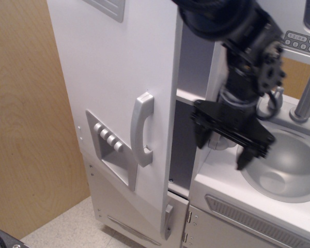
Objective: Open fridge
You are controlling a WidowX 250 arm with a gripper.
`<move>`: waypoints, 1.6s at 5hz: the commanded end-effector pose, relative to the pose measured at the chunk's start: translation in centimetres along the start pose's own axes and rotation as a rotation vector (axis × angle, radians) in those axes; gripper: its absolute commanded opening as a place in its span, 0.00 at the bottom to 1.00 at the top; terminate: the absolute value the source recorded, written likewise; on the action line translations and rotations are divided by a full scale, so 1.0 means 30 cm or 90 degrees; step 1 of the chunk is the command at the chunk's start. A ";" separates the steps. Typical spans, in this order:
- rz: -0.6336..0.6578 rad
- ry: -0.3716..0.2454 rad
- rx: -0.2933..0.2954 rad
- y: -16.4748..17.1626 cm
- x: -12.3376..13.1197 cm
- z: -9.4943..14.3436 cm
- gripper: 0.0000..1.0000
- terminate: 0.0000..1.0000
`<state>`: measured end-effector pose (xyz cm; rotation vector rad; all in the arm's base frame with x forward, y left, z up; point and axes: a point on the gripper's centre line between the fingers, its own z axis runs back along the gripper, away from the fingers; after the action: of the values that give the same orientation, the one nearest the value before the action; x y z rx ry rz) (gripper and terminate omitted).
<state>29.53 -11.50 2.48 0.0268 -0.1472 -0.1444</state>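
The tall white fridge [113, 62] stands at the left with its large door swung partly open. The door carries a vertical silver handle [141, 129] and a grey recessed dispenser panel [111, 147] with buttons. A dark gap shows between the door edge and the cabinet, with a white shelf [188, 98] inside. My black gripper [222, 144] is open and empty, fingers pointing down, to the right of the gap above the counter. It touches neither the door nor the handle.
A grey sink basin [287, 165] with a silver faucet [306, 95] sits at the right. A grey microwave with a keypad [299, 40] hangs above it. A small lower door with a short silver handle [168, 219] is below the fridge door. A wooden wall [26, 124] is at the left.
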 end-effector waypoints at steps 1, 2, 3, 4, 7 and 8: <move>0.053 -0.065 0.044 0.162 -0.036 0.075 1.00 0.00; 0.046 -0.057 0.037 0.202 -0.087 0.091 1.00 0.00; 0.034 -0.044 0.038 0.251 -0.164 0.107 1.00 0.00; 0.038 -0.040 0.046 0.356 -0.241 0.109 1.00 0.00; 0.114 -0.014 0.087 0.637 -0.285 0.094 1.00 0.00; 0.171 -0.041 0.102 0.760 -0.205 0.073 1.00 0.00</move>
<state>26.58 11.53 2.67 0.1435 -0.1830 0.1413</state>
